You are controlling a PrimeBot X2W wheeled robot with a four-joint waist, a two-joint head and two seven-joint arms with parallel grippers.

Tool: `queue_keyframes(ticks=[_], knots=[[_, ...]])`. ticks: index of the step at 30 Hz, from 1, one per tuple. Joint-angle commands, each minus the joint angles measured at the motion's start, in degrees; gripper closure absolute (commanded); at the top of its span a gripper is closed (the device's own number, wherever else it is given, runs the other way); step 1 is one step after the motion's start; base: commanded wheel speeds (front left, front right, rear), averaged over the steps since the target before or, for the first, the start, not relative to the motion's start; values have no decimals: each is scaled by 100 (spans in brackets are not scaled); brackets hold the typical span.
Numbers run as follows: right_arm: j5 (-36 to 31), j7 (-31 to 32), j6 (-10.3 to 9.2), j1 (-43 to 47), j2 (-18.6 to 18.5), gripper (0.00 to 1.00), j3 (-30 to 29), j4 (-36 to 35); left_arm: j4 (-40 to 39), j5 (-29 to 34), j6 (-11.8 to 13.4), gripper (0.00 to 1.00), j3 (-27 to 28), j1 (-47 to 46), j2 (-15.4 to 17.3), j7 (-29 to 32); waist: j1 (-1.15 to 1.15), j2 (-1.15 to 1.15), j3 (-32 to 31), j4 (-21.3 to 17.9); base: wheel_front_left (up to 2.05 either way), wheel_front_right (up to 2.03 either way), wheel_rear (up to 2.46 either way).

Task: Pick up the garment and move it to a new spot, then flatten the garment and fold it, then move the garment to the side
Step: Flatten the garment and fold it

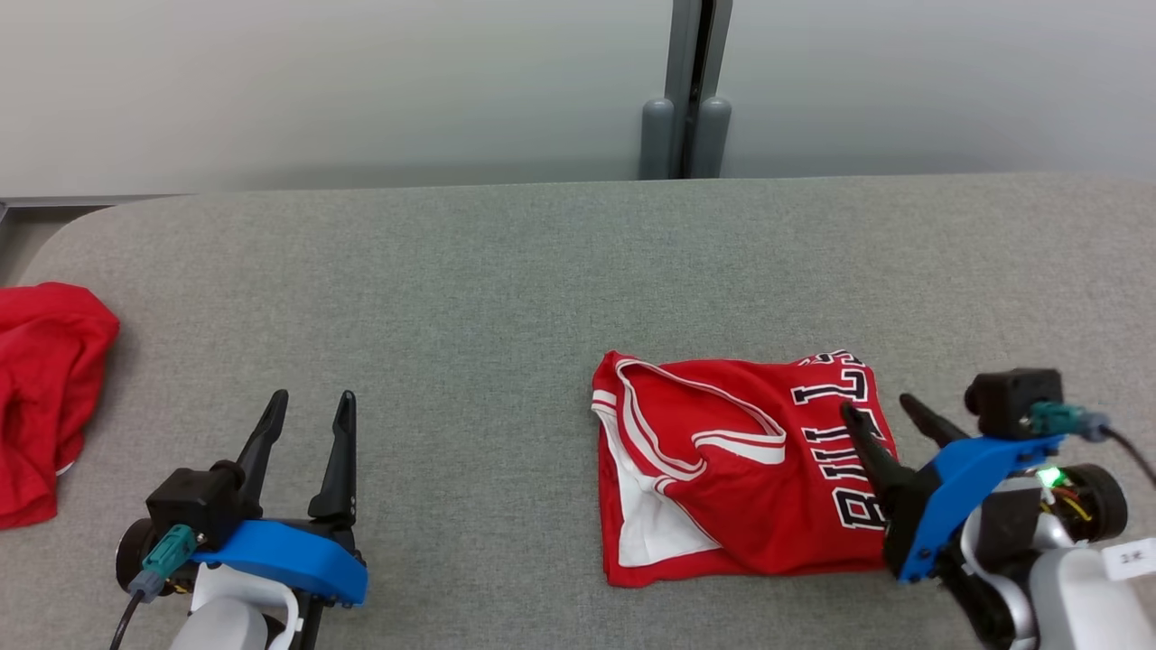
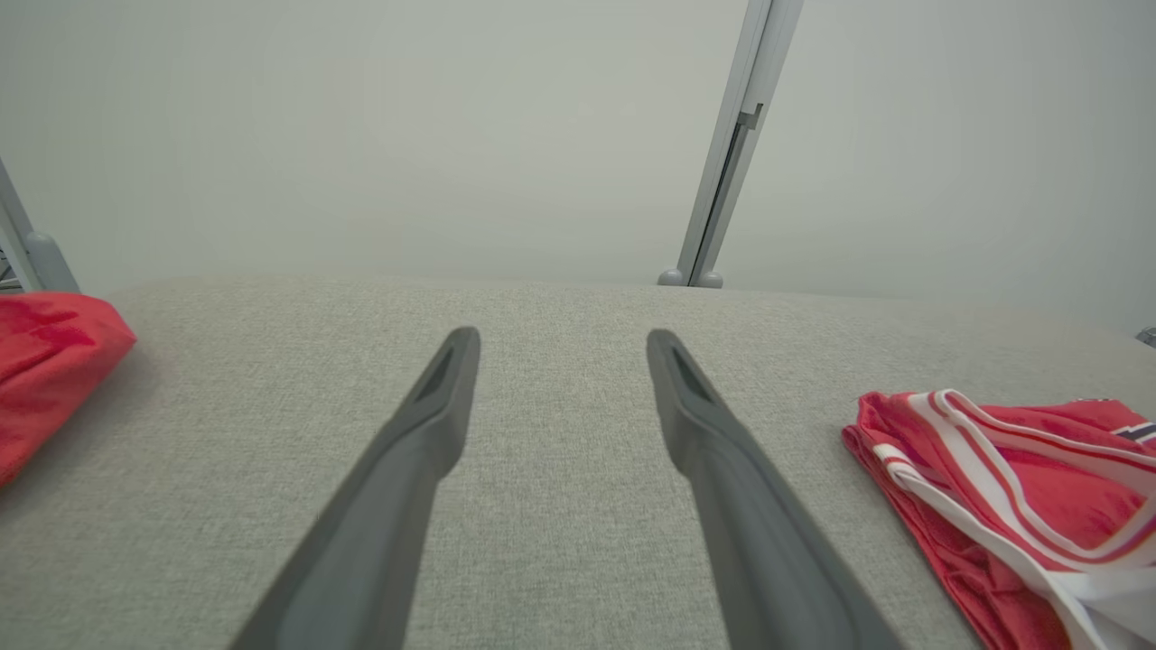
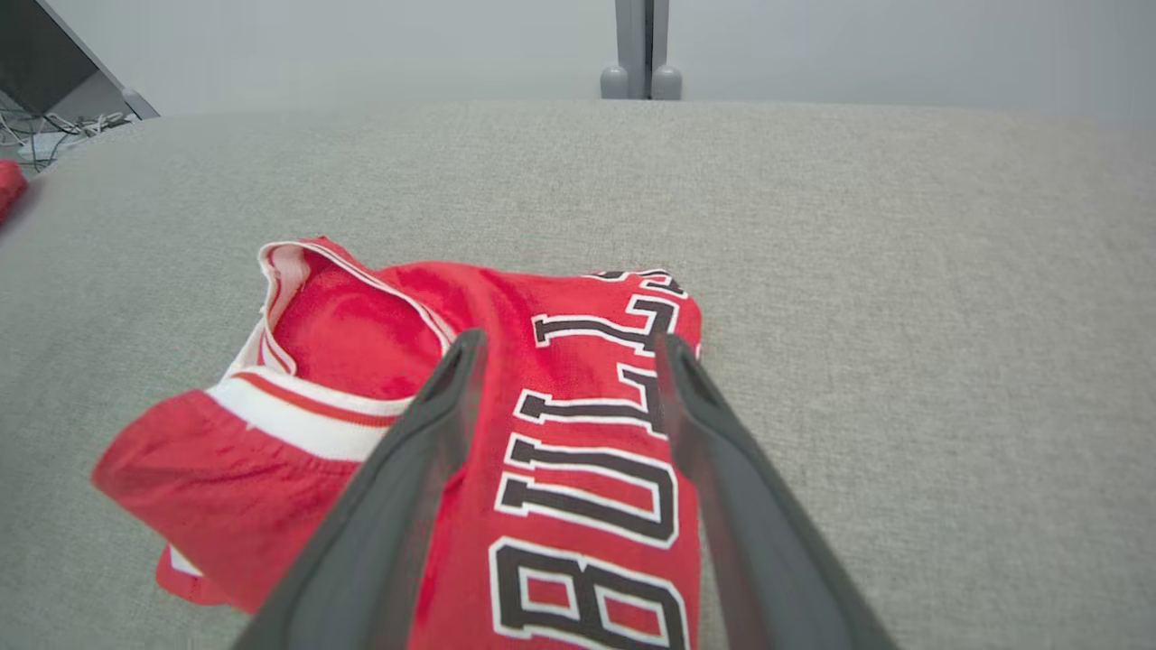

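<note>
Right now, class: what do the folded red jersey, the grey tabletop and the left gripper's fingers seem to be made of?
Folded red jersey: likely thin synthetic knit, faint sheen, soft creases.
Grey tabletop: fabric or felt-like cover, matte, finely speckled weave.
Left gripper's fingers: dark, smooth, matte, probably moulded plastic or rubber; I cannot tell which.

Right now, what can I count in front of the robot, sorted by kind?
Red garments: 2, jersey, cloth heap
Grippers: 2, left gripper, right gripper
Total: 4
</note>
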Motion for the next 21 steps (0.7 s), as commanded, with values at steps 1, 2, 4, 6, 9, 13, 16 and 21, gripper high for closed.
queue_keyframes(ticks=[1,2,4,6,9,13,16,21], knots=[[-115,-87,2,45,29,53,33,80,-17,-16,-8,0,5,-43,25,-25,0,0,13,-8,0,0,0],[-231,-174,3,34,36,100,129,186,-13,-14,-13,0,6,-62,26,-26,0,0,25,-14,0,0,0],[-443,-355,2,-56,84,100,321,487,-1,-12,-22,0,3,-99,28,-26,0,0,48,-23,0,0,0],[-632,-599,2,-237,114,100,569,795,7,-5,-32,0,-7,-123,20,-26,0,0,66,-22,0,0,0],[-683,-804,2,-338,216,100,1080,1353,30,16,-43,0,-34,-168,4,-26,0,0,68,17,0,0,0],[-259,-763,2,-444,285,100,2038,1765,60,25,-54,0,-49,-180,-1,-26,0,0,43,75,0,0,0],[106,-677,2,-433,305,100,2716,1859,73,19,-56,0,-48,-152,-5,-26,0,0,27,113,0,0,0],[626,-697,2,-508,310,100,3427,1853,67,8,-39,0,-18,-84,7,-26,0,0,2,120,0,0,0]])
